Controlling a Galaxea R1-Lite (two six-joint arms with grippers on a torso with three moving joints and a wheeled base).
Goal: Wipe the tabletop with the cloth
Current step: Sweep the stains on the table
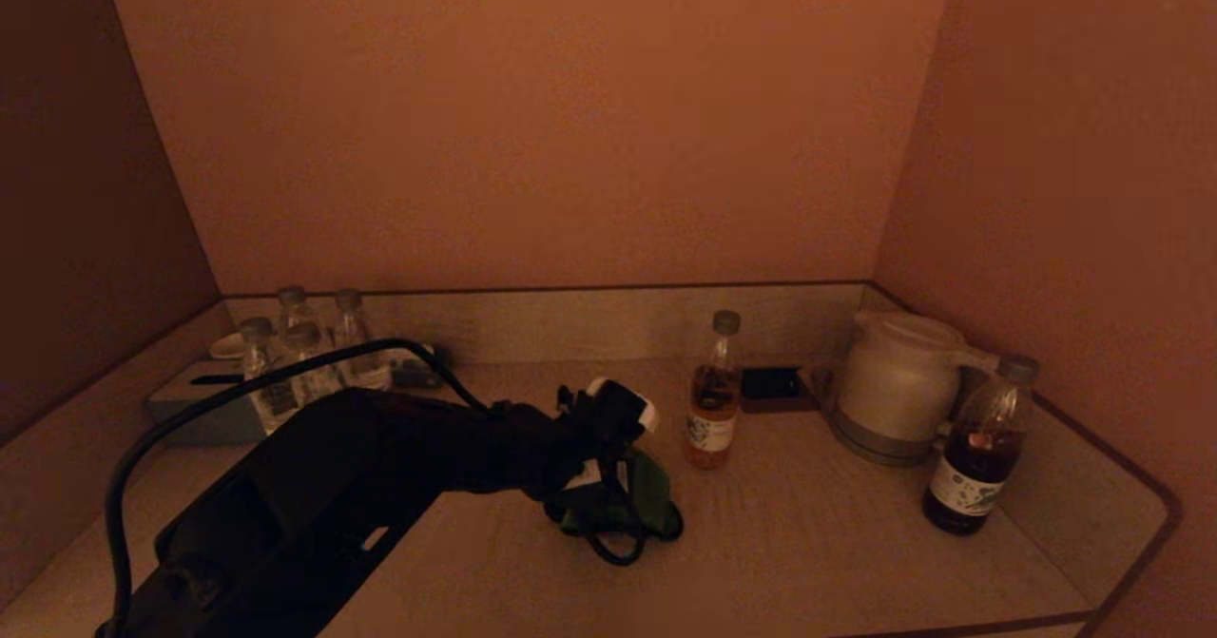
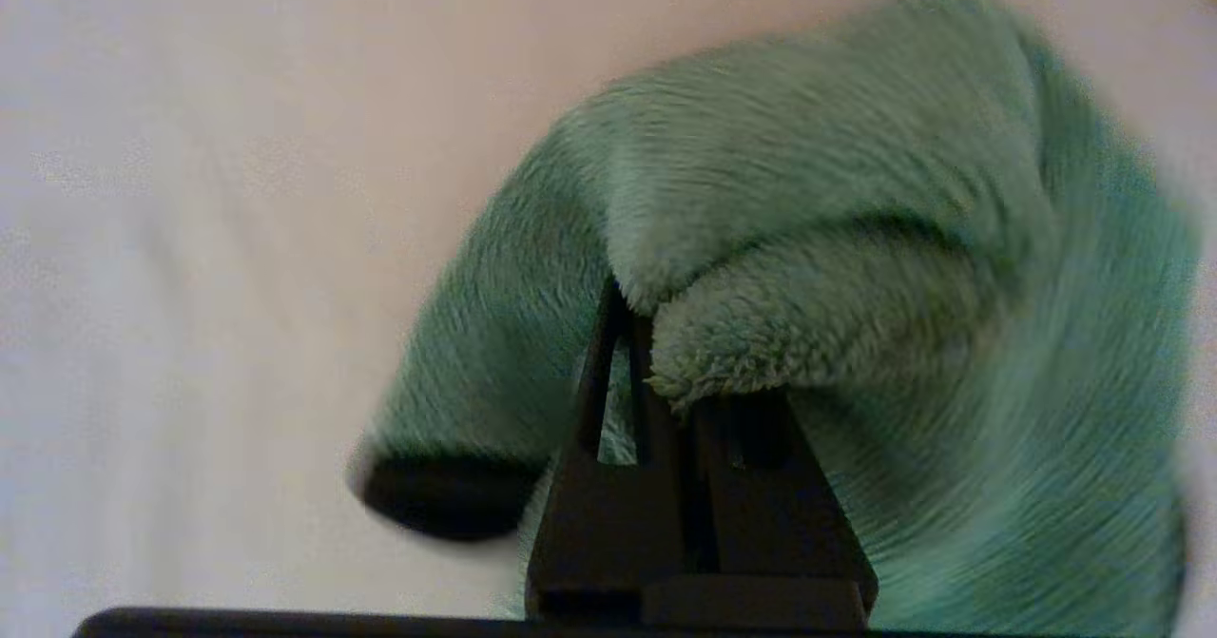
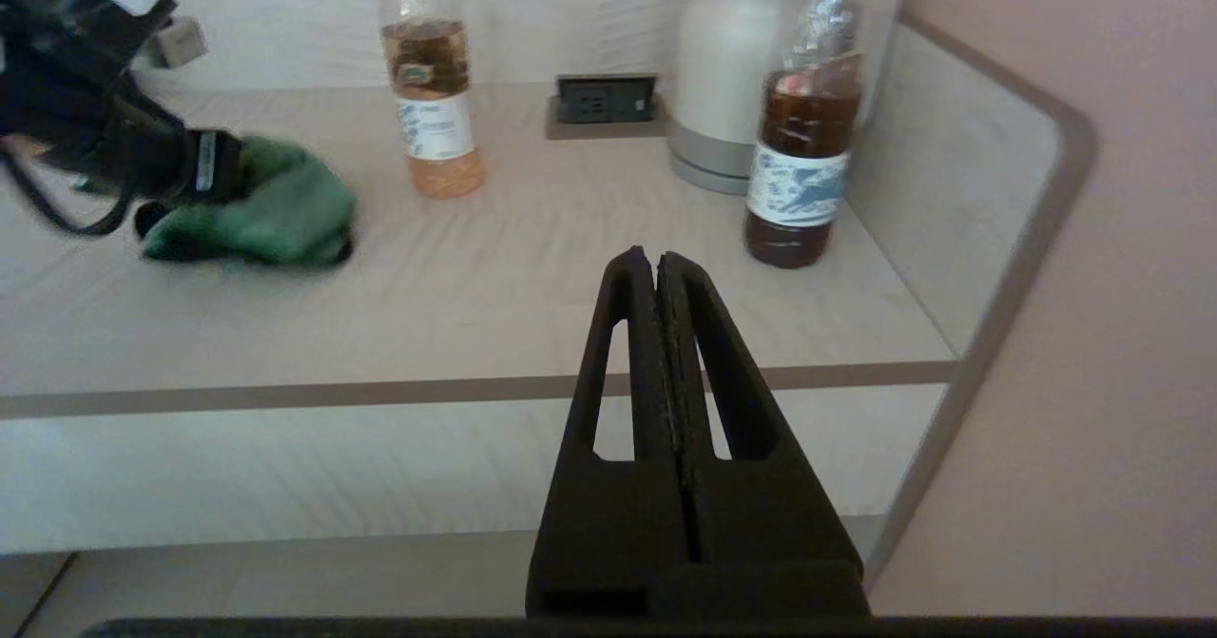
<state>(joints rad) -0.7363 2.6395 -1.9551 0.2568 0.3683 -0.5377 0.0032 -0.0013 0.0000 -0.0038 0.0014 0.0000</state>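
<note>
A green fluffy cloth (image 1: 647, 503) lies bunched on the pale tabletop (image 1: 808, 543) near the middle. My left gripper (image 1: 608, 495) is down on it and shut on a fold of the cloth (image 2: 808, 267). In the left wrist view the cloth wraps over the fingertips (image 2: 618, 334) and presses on the table. The cloth also shows in the right wrist view (image 3: 266, 210), with the left arm (image 3: 86, 134) above it. My right gripper (image 3: 654, 260) is shut and empty, held off the table's front edge, out of the head view.
An orange drink bottle (image 1: 715, 400) stands just right of the cloth. A white kettle (image 1: 894, 386) and a dark drink bottle (image 1: 979, 453) stand at the right. Several water bottles (image 1: 304, 353) on a tray are at the back left. A socket (image 1: 770, 383) sits at the back.
</note>
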